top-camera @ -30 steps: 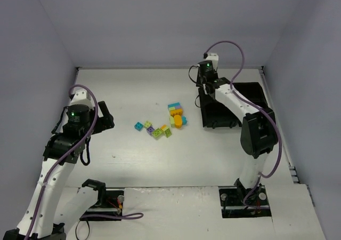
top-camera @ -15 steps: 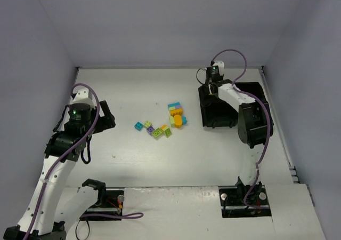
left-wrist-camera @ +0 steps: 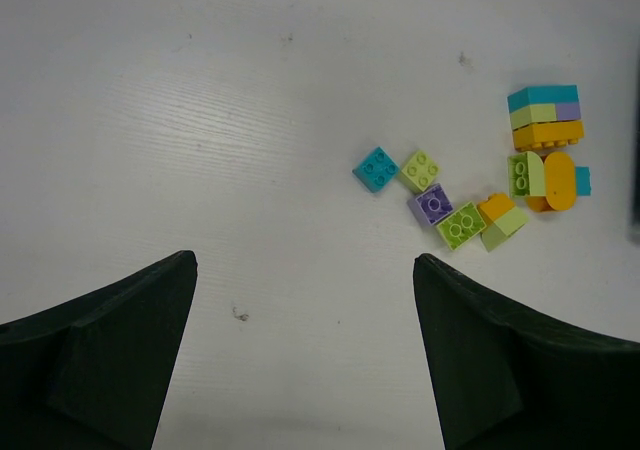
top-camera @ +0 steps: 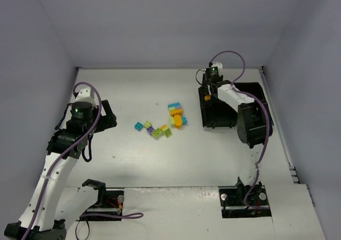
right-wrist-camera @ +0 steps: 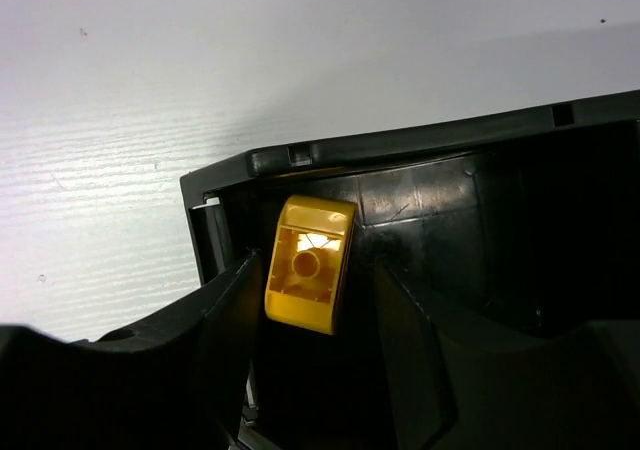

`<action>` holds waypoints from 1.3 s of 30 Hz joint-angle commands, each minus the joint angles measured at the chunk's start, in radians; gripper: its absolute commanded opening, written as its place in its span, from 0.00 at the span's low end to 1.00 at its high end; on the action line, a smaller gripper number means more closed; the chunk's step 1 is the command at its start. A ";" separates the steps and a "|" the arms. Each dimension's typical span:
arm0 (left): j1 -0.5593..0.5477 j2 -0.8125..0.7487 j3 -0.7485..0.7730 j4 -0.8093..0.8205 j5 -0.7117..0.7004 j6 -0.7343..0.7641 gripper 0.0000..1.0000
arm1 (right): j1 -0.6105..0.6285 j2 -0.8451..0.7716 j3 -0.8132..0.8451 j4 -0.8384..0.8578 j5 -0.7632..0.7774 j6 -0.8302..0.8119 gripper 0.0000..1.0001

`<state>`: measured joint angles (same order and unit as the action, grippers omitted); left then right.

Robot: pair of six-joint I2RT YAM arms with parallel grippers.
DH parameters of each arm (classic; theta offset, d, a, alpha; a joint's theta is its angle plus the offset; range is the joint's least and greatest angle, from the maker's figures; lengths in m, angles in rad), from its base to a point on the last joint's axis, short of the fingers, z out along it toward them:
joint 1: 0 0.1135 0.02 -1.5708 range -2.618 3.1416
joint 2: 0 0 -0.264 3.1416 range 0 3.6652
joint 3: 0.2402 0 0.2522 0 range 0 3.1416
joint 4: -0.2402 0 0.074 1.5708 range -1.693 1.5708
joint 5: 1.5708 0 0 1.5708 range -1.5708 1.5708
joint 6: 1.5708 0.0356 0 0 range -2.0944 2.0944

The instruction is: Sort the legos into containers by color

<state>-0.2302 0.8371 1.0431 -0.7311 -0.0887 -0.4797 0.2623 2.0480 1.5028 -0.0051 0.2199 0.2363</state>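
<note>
Several legos point(top-camera: 160, 127) in cyan, yellow-green, purple and orange lie loose at the table's middle; they also show in the left wrist view point(left-wrist-camera: 470, 185), with a small stack point(left-wrist-camera: 545, 118) at the far right. The black tray point(top-camera: 216, 125) stands at the right. My right gripper point(top-camera: 208, 92) is over its far-left compartment, jaws open wider than an orange brick point(right-wrist-camera: 310, 265) that shows between them, against the tray's wall point(right-wrist-camera: 430, 140). The brick also shows in the top view point(top-camera: 207, 97). My left gripper point(left-wrist-camera: 304, 260) is open and empty above bare table, left of the legos.
Grey walls close the table at the back and both sides. The arm bases point(top-camera: 101, 197) sit at the near edge. A raised edge strip point(top-camera: 282, 144) runs along the table's right side beyond the tray.
My right arm lowered over the tray's far-left compartment, and the orange brick now shows below the gripper. My left gripper stayed nearly still.
</note>
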 commanded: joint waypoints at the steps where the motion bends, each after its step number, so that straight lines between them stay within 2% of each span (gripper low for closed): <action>1: -0.003 0.000 0.008 0.058 0.012 -0.011 0.82 | 0.003 -0.066 -0.006 0.036 -0.019 -0.006 0.47; 7: -0.003 0.000 0.011 0.065 0.018 -0.011 0.82 | 0.060 -0.153 -0.003 0.019 -0.050 -0.041 0.54; 13: -0.003 -0.001 0.018 0.062 0.014 -0.007 0.82 | 0.216 -0.262 -0.015 0.014 -0.065 -0.120 0.61; 17: -0.003 -0.003 0.020 0.058 0.006 -0.005 0.82 | 0.319 -0.293 -0.027 0.014 -0.169 -0.121 0.65; 21: -0.003 -0.004 0.028 0.052 0.000 -0.003 0.82 | 0.467 -0.250 -0.024 0.030 -0.203 -0.118 0.67; 27: -0.003 -0.007 0.041 0.035 -0.013 0.004 0.82 | 0.610 -0.121 0.011 0.062 -0.251 -0.156 0.72; 33: -0.003 -0.029 0.044 0.001 -0.023 0.010 0.82 | 0.637 -0.008 0.036 0.057 -0.278 -0.176 0.72; 39: -0.003 -0.055 0.040 -0.016 -0.037 0.015 0.82 | 0.637 0.070 0.046 0.059 -0.277 -0.192 0.68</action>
<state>-0.2298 0.7898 1.0416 -0.7593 -0.1055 -0.4789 0.9073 2.1197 1.4910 0.0113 -0.0528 0.0689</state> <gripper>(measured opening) 0.825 0.698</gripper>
